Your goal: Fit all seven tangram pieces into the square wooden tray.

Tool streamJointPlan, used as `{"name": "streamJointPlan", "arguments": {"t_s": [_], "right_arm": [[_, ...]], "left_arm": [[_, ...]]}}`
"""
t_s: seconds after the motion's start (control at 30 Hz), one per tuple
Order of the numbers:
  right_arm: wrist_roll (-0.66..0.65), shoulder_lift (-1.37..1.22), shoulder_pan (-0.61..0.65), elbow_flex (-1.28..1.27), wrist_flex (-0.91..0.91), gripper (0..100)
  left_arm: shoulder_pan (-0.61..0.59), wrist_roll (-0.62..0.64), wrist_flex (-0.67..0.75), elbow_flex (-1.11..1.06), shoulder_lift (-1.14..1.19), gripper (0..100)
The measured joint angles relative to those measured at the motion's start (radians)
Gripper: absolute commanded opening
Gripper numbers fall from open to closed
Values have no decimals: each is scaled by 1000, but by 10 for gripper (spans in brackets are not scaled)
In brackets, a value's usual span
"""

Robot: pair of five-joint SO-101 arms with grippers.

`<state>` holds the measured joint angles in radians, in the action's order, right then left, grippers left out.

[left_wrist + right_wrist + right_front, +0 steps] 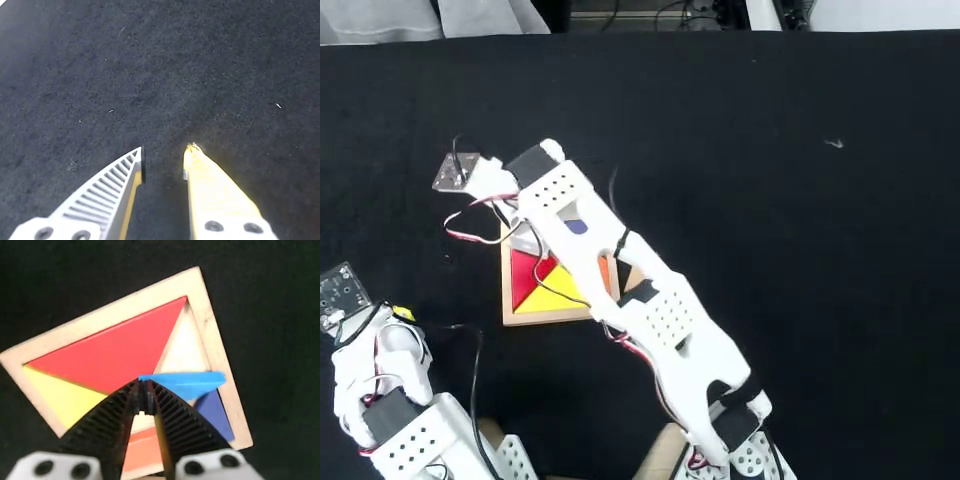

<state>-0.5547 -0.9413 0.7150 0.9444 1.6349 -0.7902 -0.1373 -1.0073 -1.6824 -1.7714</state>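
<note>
black cloth (800, 200); right fingers (134, 396) pinch light blue piece (190, 382) by its tip over tray (210, 325); left fingers (199, 170) parted, empty.

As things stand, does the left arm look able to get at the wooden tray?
Probably not cleanly: the right arm lies across the tray, the right gripper shut on a blue piece above it. The left gripper sits open over bare table.

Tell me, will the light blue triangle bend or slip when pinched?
It's probably stiff: the light blue triangle shows straight edges though pinched at one corner. It might swivel or slip, since the right arm's fingers hold just that tip. It looks thin and light, like the flat pieces in the tray.
</note>
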Motion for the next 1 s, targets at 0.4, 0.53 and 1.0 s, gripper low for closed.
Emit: {"name": "streamJointPlan", "arguments": {"t_s": [0.4,0.53,1.0], "right_arm": [[0,2,-21,23,89,10],[0,2,-21,12,64,10],[0,-61,-21,12,40,11]], "left_arm": [[0,0,0,0,0,149],[0,0,0,0,0,149],[0,0,0,0,0,149]]}}
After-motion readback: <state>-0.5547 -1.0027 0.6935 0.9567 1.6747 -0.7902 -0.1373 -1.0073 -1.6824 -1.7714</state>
